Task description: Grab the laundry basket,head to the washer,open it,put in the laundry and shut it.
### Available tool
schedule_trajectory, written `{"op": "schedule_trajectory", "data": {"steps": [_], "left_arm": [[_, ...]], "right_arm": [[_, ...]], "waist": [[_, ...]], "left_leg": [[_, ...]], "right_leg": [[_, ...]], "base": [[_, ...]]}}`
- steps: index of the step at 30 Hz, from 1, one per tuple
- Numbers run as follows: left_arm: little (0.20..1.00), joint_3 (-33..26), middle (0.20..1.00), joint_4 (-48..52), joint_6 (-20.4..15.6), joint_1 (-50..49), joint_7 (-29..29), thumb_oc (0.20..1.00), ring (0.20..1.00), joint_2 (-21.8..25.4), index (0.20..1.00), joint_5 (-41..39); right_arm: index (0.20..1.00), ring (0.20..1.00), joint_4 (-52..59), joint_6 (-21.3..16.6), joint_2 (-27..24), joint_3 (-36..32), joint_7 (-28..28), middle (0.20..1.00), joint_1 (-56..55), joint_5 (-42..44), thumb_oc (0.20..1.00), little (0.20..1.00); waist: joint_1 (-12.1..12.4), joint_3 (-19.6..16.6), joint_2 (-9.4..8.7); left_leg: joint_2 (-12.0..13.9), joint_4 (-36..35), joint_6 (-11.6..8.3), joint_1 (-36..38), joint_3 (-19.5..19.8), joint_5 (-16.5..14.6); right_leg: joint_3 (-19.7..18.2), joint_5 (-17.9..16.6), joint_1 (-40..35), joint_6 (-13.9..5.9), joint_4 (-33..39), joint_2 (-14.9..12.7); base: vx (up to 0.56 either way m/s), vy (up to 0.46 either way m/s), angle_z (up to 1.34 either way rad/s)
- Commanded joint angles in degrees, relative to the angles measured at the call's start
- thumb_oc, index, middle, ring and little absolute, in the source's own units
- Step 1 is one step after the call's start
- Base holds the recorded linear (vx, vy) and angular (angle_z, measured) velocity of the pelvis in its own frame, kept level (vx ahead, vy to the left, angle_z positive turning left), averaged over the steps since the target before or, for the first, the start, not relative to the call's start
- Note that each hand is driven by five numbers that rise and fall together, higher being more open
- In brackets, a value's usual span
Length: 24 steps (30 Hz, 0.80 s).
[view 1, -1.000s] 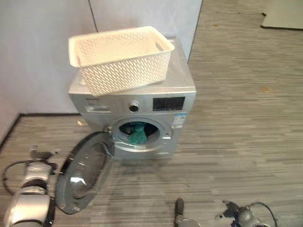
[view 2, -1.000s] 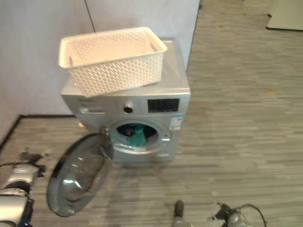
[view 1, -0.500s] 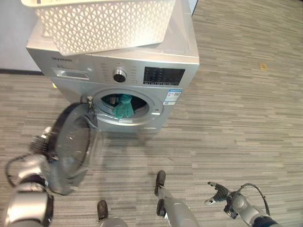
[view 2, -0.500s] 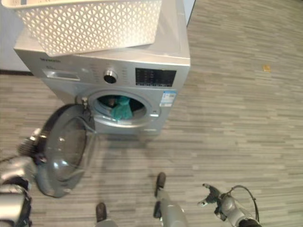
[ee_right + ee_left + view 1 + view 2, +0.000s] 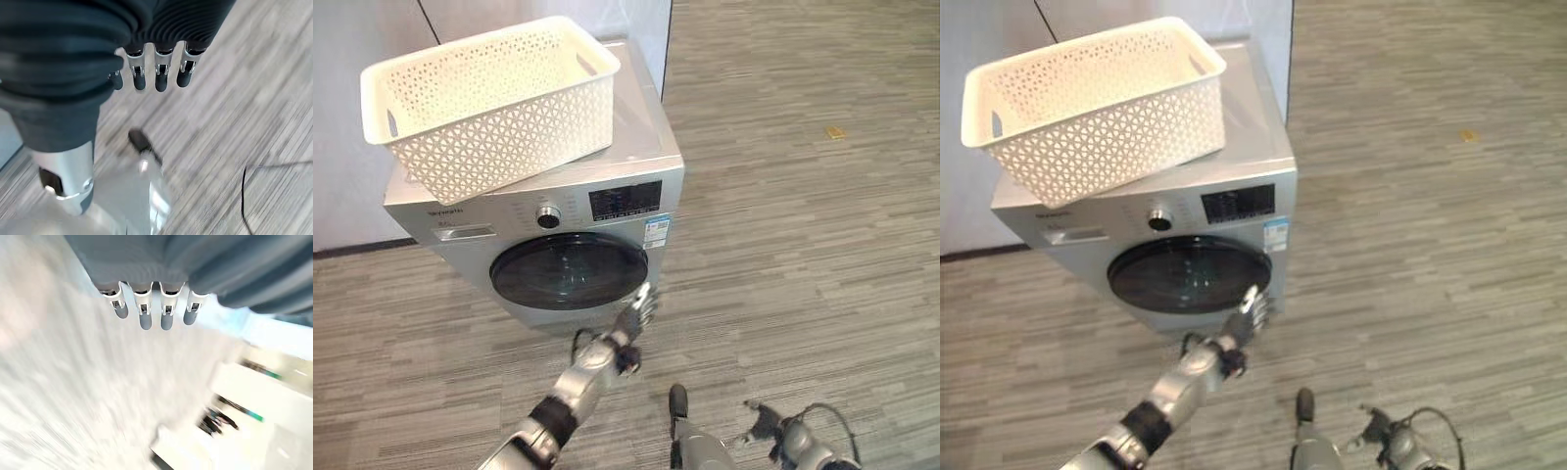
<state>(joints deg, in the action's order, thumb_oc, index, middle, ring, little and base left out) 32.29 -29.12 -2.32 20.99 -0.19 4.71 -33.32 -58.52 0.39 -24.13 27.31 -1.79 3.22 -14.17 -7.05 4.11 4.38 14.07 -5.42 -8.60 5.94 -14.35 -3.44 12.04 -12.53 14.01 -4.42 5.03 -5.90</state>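
The washer (image 5: 558,215) is a silver front-loader standing on the floor against a pale wall. Its round dark glass door (image 5: 570,270) is shut flat against the front. A knob and a dark display panel sit above the door. The white lattice basket (image 5: 489,103) rests on the washer's top, turned askew, its near corner overhanging the front edge.

Even, bright indoor light, no hard shadows.
Pale sheen lies on the washer (image 5: 636,127) top; the left wrist view is streaked with motion blur and washed out.
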Motion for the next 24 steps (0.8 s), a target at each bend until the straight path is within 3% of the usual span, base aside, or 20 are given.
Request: {"op": "schedule_trajectory", "data": {"steps": [1, 6, 11, 13, 17, 20, 24], "left_arm": [[1.0, -1.9, 1.0, 4.0, -4.3, -5.1, -0.5, 1.0, 1.0, 7.3, 1.0, 4.4], [1.0, -8.3, 1.0, 6.7, -6.5, -17.6, -4.7, 1.0, 1.0, 13.7, 1.0, 4.8], [1.0, -14.3, 1.0, 0.7, -12.2, -25.2, -4.2, 1.0, 1.0, 17.6, 1.0, 12.1], [1.0, -15.4, 1.0, -3.9, -12.6, -27.6, -3.8, 1.0, 1.0, 18.2, 1.0, 15.0], [1.0, -17.4, 1.0, -14.2, -12.2, -29.2, -1.1, 1.0, 1.0, 17.0, 1.0, 19.0], [1.0, -20.8, 1.0, -31.9, -9.8, -27.0, 1.1, 1.0, 1.0, 12.4, 1.0, 21.1], [1.0, -23.8, 1.0, -39.1, -8.9, -26.0, 2.4, 1.0, 1.0, 11.0, 1.0, 22.0]], "right_arm": [[1.0, 1.0, -1.5, -1.4, 0.9, -0.3, 1.5, 1.0, -1.2, 1.2, 1.0, 1.0], [1.0, 1.0, -0.7, -3.0, 2.0, -2.4, 1.1, 1.0, -2.9, 2.7, 1.0, 1.0], [1.0, 1.0, 1.1, -4.9, 2.8, -4.4, 1.2, 1.0, -5.0, 5.1, 1.0, 1.0], [1.0, 1.0, 2.7, -5.7, 2.3, -4.9, 1.2, 1.0, -6.3, 5.2, 1.0, 1.0], [1.0, 1.0, 0.1, -5.6, 2.8, -6.8, 2.0, 1.0, -6.2, 6.6, 1.0, 1.0], [1.0, 1.0, -4.0, -4.9, 4.6, -7.3, 2.3, 1.0, -5.5, 7.0, 1.0, 1.0], [1.0, 1.0, -5.6, -4.5, 5.9, -7.1, 1.9, 1.0, -5.6, 7.0, 1.0, 1.0]], "waist": [[1.1, -1.2, -4.26], [3.5, -1.8, -4.03], [5.9, -2.1, -4.39], [6.4, -2.1, -4.55], [7.3, -2.0, -4.81], [7.6, -2.1, -5.5], [7.8, -2.2, -6.02]], "left_leg": [[-0.3, 0.4, 0.85, -1.4, 4.2, 1.0], [0.0, 0.4, 0.63, -0.8, 4.9, 1.1], [0.0, 0.4, 0.69, 0.3, 5.8, 1.1], [-0.1, 0.5, 0.7, 0.8, 5.8, 1.0], [-0.4, 1.3, 0.96, 1.0, 6.5, 0.6], [-1.0, 1.8, 1.27, 0.9, 6.9, -0.2], [-1.1, 2.0, 1.25, 1.4, 6.8, -0.6]], "right_leg": [[0.0, 6.8, -0.4, -4.87, -1.5, -5.4], [0.7, 7.3, -2.2, -4.76, -1.2, -5.5], [1.3, 7.8, -3.6, -4.71, -1.4, -5.4], [1.4, 7.9, -4.1, -4.84, -1.6, -5.5], [1.9, 8.3, -5.1, -4.84, -2.1, -5.9], [2.5, 8.2, -5.5, -4.79, -2.5, -6.9], [2.9, 8.3, -6.1, -4.71, -2.7, -7.2]], "base": [[0.04, -0.041, 0.16], [0.04, -0.028, 0.16], [0.03, -0.013, 0.11], [0.01, -0.003, 0.04], [0.0, 0.001, 0.01], [-0.02, 0.002, 0.11], [0.01, -0.015, 0.11]]}}
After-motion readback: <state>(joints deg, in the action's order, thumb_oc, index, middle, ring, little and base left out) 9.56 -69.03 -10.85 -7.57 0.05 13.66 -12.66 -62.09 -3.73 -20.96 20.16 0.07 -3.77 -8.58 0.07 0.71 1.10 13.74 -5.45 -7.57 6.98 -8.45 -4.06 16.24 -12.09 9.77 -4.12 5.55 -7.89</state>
